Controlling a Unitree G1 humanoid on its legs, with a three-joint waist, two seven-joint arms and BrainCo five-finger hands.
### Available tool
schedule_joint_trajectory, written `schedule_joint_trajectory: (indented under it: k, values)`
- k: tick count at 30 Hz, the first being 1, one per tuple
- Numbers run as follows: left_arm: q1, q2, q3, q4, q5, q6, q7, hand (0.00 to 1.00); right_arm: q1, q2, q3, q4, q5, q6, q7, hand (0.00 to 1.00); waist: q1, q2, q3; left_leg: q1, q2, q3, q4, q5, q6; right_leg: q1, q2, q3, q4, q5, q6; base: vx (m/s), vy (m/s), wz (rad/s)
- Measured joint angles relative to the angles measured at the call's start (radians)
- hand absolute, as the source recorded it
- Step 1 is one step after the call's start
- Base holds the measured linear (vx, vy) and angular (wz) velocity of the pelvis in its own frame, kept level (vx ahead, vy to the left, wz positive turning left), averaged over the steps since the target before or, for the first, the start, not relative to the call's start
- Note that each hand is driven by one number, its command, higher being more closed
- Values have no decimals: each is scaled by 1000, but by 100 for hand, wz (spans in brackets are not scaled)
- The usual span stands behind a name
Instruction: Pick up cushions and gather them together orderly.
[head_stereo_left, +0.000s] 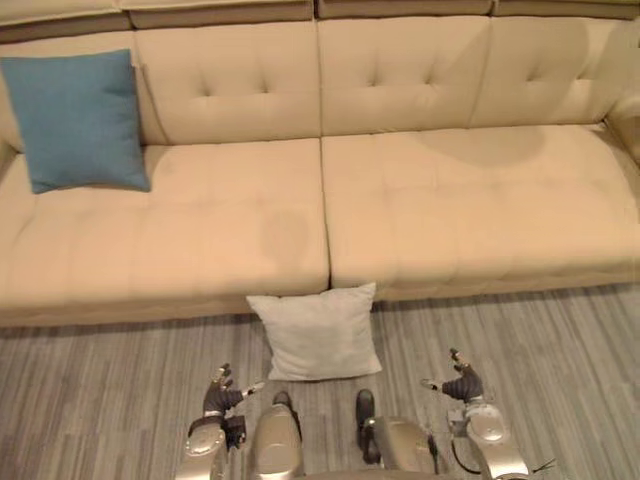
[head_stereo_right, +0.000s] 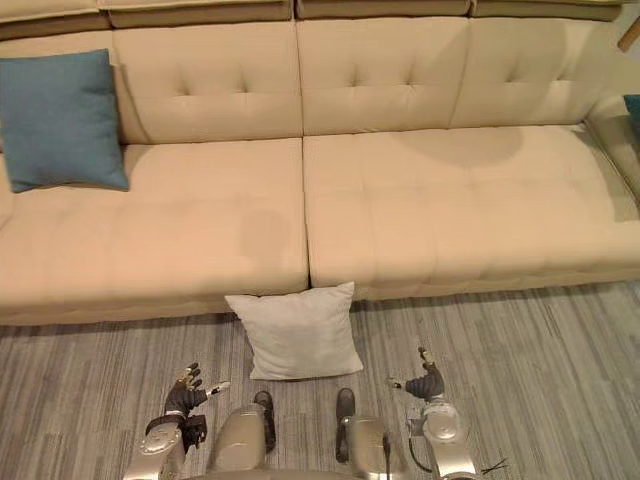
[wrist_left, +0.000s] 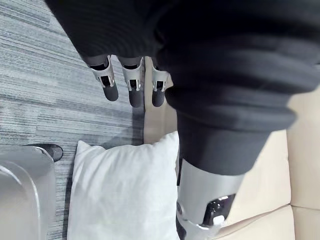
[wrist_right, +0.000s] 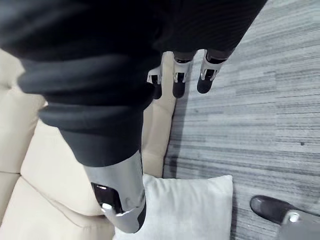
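Cushions apart: white cushion on floor against sofa front edge, blue cushion at sofa's left end. I see left hand and right hand flanking the white one, fingers loosely spread, empty.

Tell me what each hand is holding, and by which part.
Nothing is held. The left hand and right hand are open, either side of the white cushion on the floor, not touching it.

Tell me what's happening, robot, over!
Left robot hand, right robot hand open, empty. White cushion on floor by sofa. Blue cushion on sofa's left end. Nothing blocking.
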Motion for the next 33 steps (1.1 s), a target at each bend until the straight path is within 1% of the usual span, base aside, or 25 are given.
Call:
schedule_joint_trajectory:
  k: [2,3,4,5,6,7,8,9,10,11,12,14,15,17,18,19,20,22,25,26,28,29,30,31,33]
  values:
    - [-18,26,1,-1,-1,0,3,0,-33,0,18,4,-4,0,-1,0,-2,-4,22,-39,-6,8,33,-9,16,-44,-8,10,28,-3,7,39,144,-16]
    - [-60,46,13,-7,-11,-1,10,0,-82,-1,18,8,-9,-1,-12,0,7,-12,49,-94,-2,16,80,-17,28,-106,-10,19,79,-11,18,-9,66,-13]
    - [-69,48,18,-9,-18,-2,15,0,-90,-1,18,8,-9,-1,-18,0,8,-13,54,-104,-2,17,88,-18,29,-118,-10,19,88,-12,20,-42,56,-14]
    - [-103,57,36,-10,-42,-10,31,0,-128,-4,16,8,-9,-2,-39,0,14,-18,81,-136,1,18,116,-26,40,-157,-12,15,129,-19,22,-40,14,-5]
    - [-121,66,38,-10,-44,-12,38,0,-146,-6,13,8,-9,-4,-43,0,17,-20,98,-153,2,19,133,-28,43,-177,-16,10,151,-25,20,-98,12,-3]
    - [-161,79,42,-9,-74,-19,51,0,-176,-17,8,9,-6,-6,-59,0,22,-23,116,-208,5,16,179,-48,48,-237,-24,-8,208,-50,17,-143,1,7]
    - [-205,83,66,-7,-104,-27,67,0,-212,-34,6,13,1,-5,-75,0,23,-21,128,-291,11,0,244,-72,60,-315,-28,-20,275,-77,17,-169,4,11]
    - [-230,84,80,-3,-127,-32,75,0,-234,-41,5,15,7,-4,-86,0,23,-23,134,-338,14,-6,278,-80,60,-359,-30,-26,311,-88,15,-221,25,15]
    - [-284,90,103,3,-163,-35,90,0,-280,-53,-1,19,29,-1,-101,0,22,-23,157,-416,21,-18,334,-98,64,-433,-35,-37,366,-106,17,-223,32,7]
    - [-337,100,118,7,-193,-39,97,0,-333,-61,-13,20,46,1,-115,0,22,-23,181,-494,29,-25,382,-109,68,-507,-41,-52,410,-114,14,-216,31,3]
    - [-365,106,123,13,-201,-41,103,0,-364,-65,-18,21,54,1,-122,0,23,-24,190,-537,31,-28,403,-109,69,-548,-46,-58,434,-116,10,-167,16,-3]
    - [-491,117,160,12,-254,-48,121,0,-504,-91,-23,41,86,2,-145,0,24,-29,231,-714,35,-32,492,-112,76,-728,-61,-61,534,-120,9,-130,8,-1]
    - [-522,122,165,12,-263,-50,128,0,-545,-95,-23,47,96,2,-151,0,24,-29,239,-762,41,-35,519,-114,81,-774,-61,-61,560,-123,9,-91,3,-6]
    - [-636,127,189,10,-305,-54,134,0,-695,-110,-23,64,123,7,-162,0,24,-30,244,-952,54,-51,628,-117,87,-957,-63,-60,671,-135,7,-64,-6,-8]
    - [-661,131,189,10,-310,-59,134,0,-729,-111,-22,68,125,7,-166,0,26,-30,244,-992,62,-51,652,-121,87,-995,-63,-62,693,-139,4,-54,-24,-5]
    - [-708,138,185,10,-327,-60,134,0,-795,-119,-15,79,149,6,-175,0,26,-32,245,-1062,67,-56,695,-128,92,-1066,-65,-63,743,-149,3,-48,-28,-3]
    - [-731,138,184,7,-336,-61,134,0,-827,-125,-12,82,158,6,-178,0,26,-32,245,-1096,67,-58,716,-129,92,-1102,-68,-62,767,-154,2,-97,-48,1]
    - [-798,143,182,-25,-349,-64,141,0,-943,-130,-5,85,190,6,-196,0,27,-32,245,-1208,74,-62,784,-133,93,-1220,-75,-58,844,-167,0,-129,-49,-3]
    - [-866,152,155,-60,-354,-68,156,0,-1045,-137,23,85,203,4,-203,0,26,-32,245,-1298,81,-70,821,-137,89,-1311,-77,-62,888,-171,2,-120,-30,-3]
    - [-896,153,134,-74,-356,-68,158,0,-1080,-137,39,85,221,4,-220,0,26,-32,245,-1331,87,-70,827,-135,88,-1344,-80,-66,896,-170,-1,-87,-14,-1]
    - [-945,153,103,-79,-355,-68,160,0,-1129,-120,51,85,230,4,-240,0,27,-32,245,-1370,107,-61,832,-132,91,-1382,-90,-79,904,-168,-3,-74,-2,1]
    - [-977,151,81,-79,-355,-68,164,0,-1166,-105,57,85,232,4,-246,0,23,-32,245,-1390,119,-53,831,-127,86,-1402,-97,-87,904,-164,-11,-62,10,3]
    - [-993,149,66,-79,-355,-68,168,0,-1184,-96,58,85,232,4,-248,100,23,-32,245,-1398,122,-51,831,-124,84,-1411,-96,-88,904,-161,-16,-42,22,-3]
    - [-1024,140,45,-80,-355,-68,173,100,-1218,-75,59,85,234,4,-264,100,25,-31,245,-1408,129,-47,833,-123,82,-1422,-95,-88,905,-157,-22,-18,29,-6]
    - [-1070,134,12,-80,-354,-67,175,100,-1262,-36,71,84,240,4,-284,100,23,-31,245,-1415,133,-46,841,-117,84,-1431,-94,-88,913,-155,-28,-5,34,-7]
